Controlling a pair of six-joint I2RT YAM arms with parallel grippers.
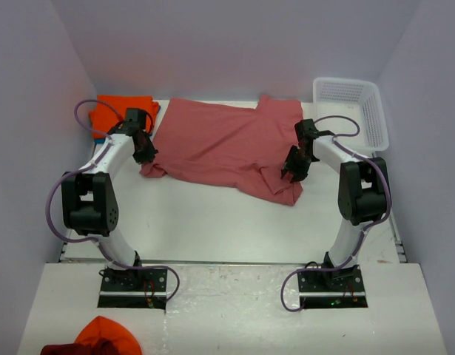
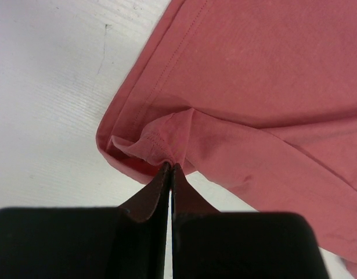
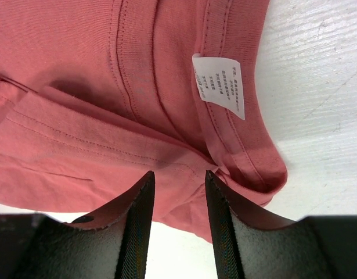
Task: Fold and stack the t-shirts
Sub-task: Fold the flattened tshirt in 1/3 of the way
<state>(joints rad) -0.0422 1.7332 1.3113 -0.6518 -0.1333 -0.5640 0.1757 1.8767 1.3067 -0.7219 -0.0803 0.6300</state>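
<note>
Item one, the white table (image 1: 212,222), which bears everything below. Item two, the dusty salmon-red cotton t-shirt (image 1: 220,144): it lies spread flat across the far middle of the table, between the two arms, its near right part doubled over on itself. Expect it to be light, limp and without any stiffness. It will likely sag and drag from whatever point you lift, so take it by the stitched hems and corners, one at each end, where the doubled cloth gives the fingers something to bite. Item three, the white plastic lattice basket (image 1: 375,122), at the far right corner, apart from the shirt. Item four, the bright orange folded t-shirt (image 1: 116,111), at the far left corner, with a sliver of teal-blue cloth (image 1: 156,109) showing at its edge. Item five, your left gripper (image 2: 170,173): its jaws are pressed together on a small pucker of the salmon shirt's hem at the left corner. Item six, your right gripper (image 3: 178,186): its jaws stand a narrow way apart above the folded edge beside the collar, gripping nothing. Item seven, the small white printed tag (image 3: 220,86), sewn inside the collar band, just beyond the right fingers.
</note>
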